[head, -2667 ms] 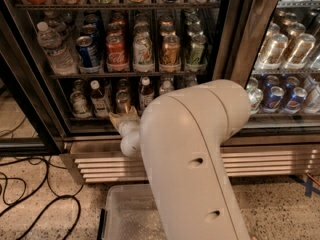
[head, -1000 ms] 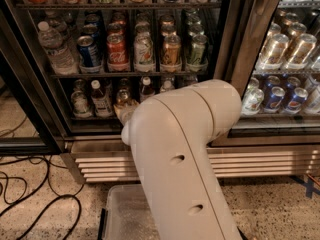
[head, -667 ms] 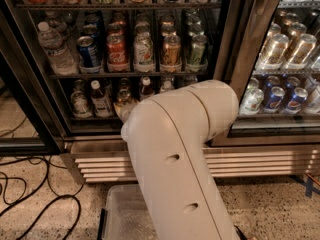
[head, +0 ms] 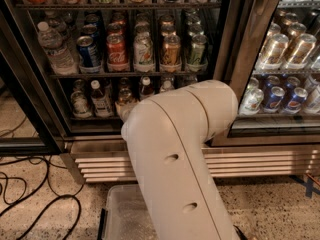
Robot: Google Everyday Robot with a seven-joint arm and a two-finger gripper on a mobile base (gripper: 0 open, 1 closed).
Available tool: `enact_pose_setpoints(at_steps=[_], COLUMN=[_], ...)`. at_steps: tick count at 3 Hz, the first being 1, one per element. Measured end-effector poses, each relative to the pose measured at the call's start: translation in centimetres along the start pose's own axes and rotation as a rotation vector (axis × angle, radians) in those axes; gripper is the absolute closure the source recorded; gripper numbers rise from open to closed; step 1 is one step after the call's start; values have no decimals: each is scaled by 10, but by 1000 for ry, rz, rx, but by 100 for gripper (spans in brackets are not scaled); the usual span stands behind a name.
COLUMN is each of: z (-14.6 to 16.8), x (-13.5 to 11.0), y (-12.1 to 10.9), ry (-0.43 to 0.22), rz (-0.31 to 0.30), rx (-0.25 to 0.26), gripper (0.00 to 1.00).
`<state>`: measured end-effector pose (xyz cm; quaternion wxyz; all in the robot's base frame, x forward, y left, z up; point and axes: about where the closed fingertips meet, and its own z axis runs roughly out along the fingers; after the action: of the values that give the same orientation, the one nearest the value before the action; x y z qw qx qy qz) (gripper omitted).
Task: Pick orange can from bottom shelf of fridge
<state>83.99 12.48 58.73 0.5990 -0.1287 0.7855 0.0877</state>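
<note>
A speckled floor with loose black cables [head: 20, 184] runs up to the fridge [head: 241, 59], whose louvred grille sits below the glass doors. The robot's pale arm [head: 185, 159] fills the middle of the view and reaches into the lowest rack. The end effector [head: 124, 114] shows only as a pale edge at the front of the bottom shelf [head: 92, 118], low against the orange can [head: 125, 97]. Whether it is released or clenched cannot be told.

The orange can stands in the front row, just right of a white-capped small bottle [head: 100, 98], with another bottle close on its other side. It is probably light if empty, heavier if full. Its thin wall dents easily and may be cold and slick. A moderate squeeze across the mid-body looks safest, clear of the neighbours.
</note>
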Motion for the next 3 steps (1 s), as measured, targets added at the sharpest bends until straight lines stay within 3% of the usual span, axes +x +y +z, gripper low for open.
enact_pose_setpoints(at_steps=[1, 3], z=[0, -14], x=[0, -2], y=[0, -3], ry=[0, 13], rz=[0, 80], rx=[0, -5], gripper=[100, 100])
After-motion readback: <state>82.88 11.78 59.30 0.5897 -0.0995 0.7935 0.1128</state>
